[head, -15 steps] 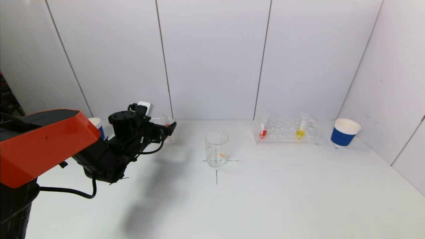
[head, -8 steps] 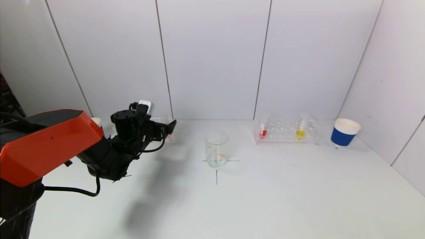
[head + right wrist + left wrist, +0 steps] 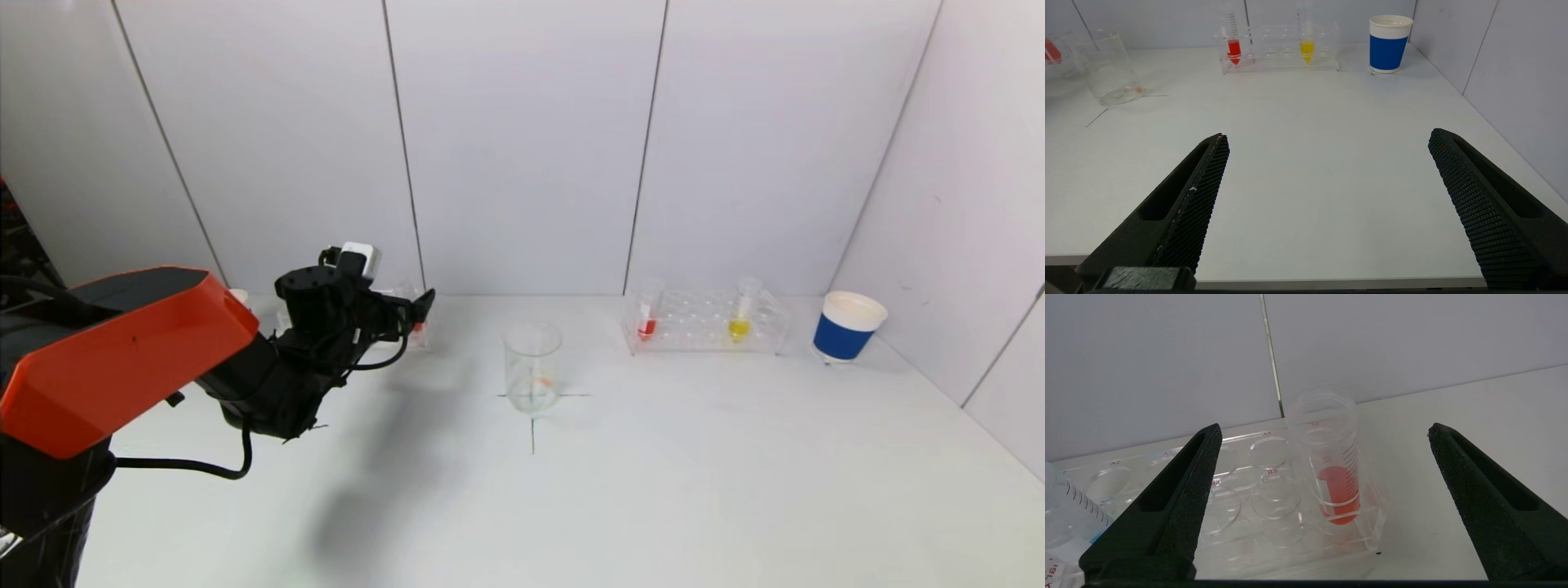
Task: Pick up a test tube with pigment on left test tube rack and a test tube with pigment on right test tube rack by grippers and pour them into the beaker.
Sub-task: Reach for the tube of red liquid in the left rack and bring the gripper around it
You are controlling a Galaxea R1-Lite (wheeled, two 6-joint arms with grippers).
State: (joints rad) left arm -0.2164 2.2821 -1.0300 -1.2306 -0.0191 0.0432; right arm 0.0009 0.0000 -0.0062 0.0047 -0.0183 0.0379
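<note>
My left gripper (image 3: 412,309) is open just in front of the left clear rack (image 3: 1274,522). A test tube with red pigment (image 3: 1337,482) stands in the rack's end hole, between and beyond the open jaws in the left wrist view; nothing is held. The glass beaker (image 3: 532,366) stands at the table's middle on a cross mark, with a little orange at its bottom. The right rack (image 3: 706,322) holds a red tube (image 3: 647,317) and a yellow tube (image 3: 740,314). My right gripper (image 3: 1327,139) is open and empty over the table's near edge, out of the head view.
A blue-and-white paper cup (image 3: 846,327) stands right of the right rack. Another tube (image 3: 1069,506) shows at the left rack's other end. White wall panels close the back and right side.
My left arm has moved only a little toward the left rack, and now hides most of the cup behind it. The right arm has not moved.
</note>
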